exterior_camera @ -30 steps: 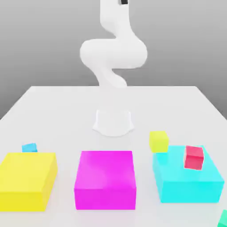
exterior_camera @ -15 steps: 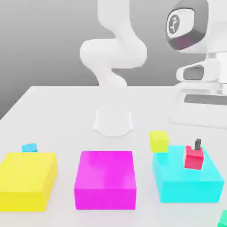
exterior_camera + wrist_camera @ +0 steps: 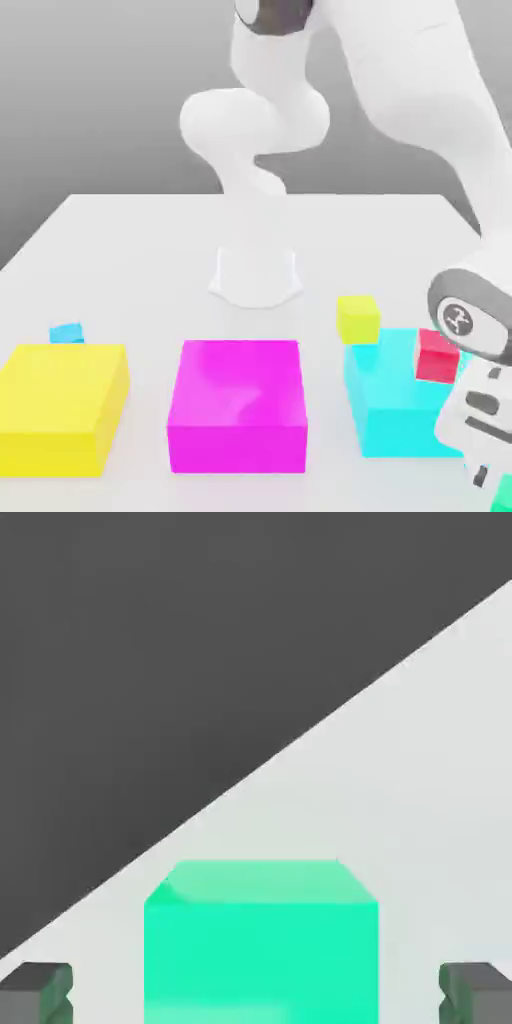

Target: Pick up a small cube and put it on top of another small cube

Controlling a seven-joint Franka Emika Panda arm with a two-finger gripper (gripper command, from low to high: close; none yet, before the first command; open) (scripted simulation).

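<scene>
The small green cube sits on the white table close to its edge, between my gripper's two dark fingertips. A gap shows on each side of the cube, so the jaws are open and straddle it. In the exterior view my hand hangs low at the front right corner, and a sliver of the green cube peeks out beside it. The tiny cyan cube rests far off on the exterior view's left, behind the yellow block.
Three big blocks line the front: yellow, magenta and cyan. A small red cube stands on the cyan block, a yellow-green cube behind it. The arm's base stands mid-table. The table edge runs close by.
The arm has swung down from high on the exterior view's right to the front right corner. The hand now sits low over the green cube.
</scene>
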